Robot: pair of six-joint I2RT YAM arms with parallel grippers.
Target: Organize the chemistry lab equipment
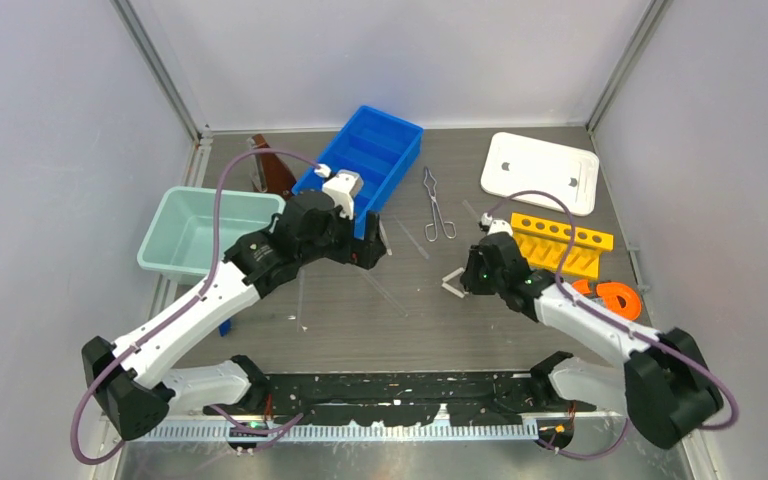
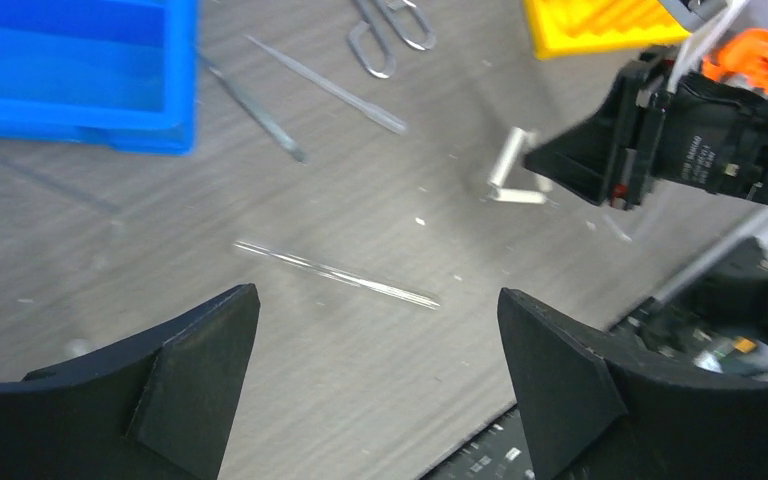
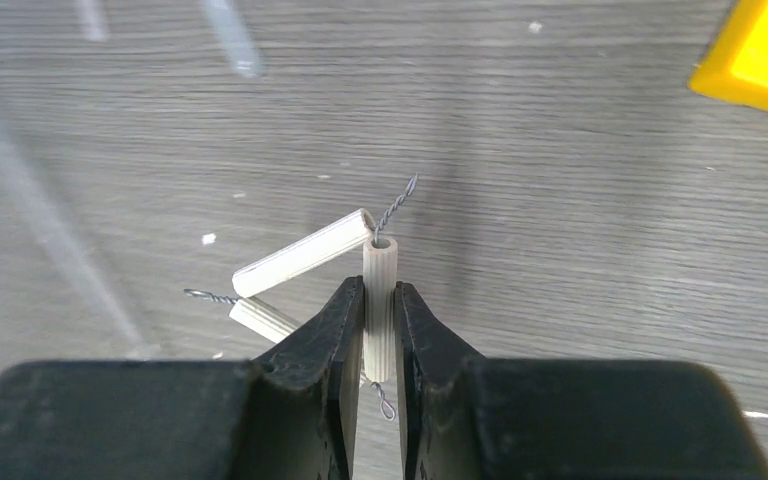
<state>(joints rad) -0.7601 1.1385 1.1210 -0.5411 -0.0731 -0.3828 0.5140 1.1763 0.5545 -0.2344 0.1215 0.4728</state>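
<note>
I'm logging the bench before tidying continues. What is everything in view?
Blue plastic bin: one, blue, back centre.
Pale green plastic tub: one, green, left.
Brown cone-shaped item: one, brown, behind the tub.
Silver metal tongs: one, silver, right of the bin.
White flat lid: one, white, back right.
Yellow holed rack: one, yellow, before the lid.
Orange round part: one, orange, right edge.
Clear glass rods: at least three, clear, mid-table.
White tube triangle: one, white, centre.
Left gripper: one, black, open above a rod.
Right gripper: one, black, shut on the triangle.
</note>
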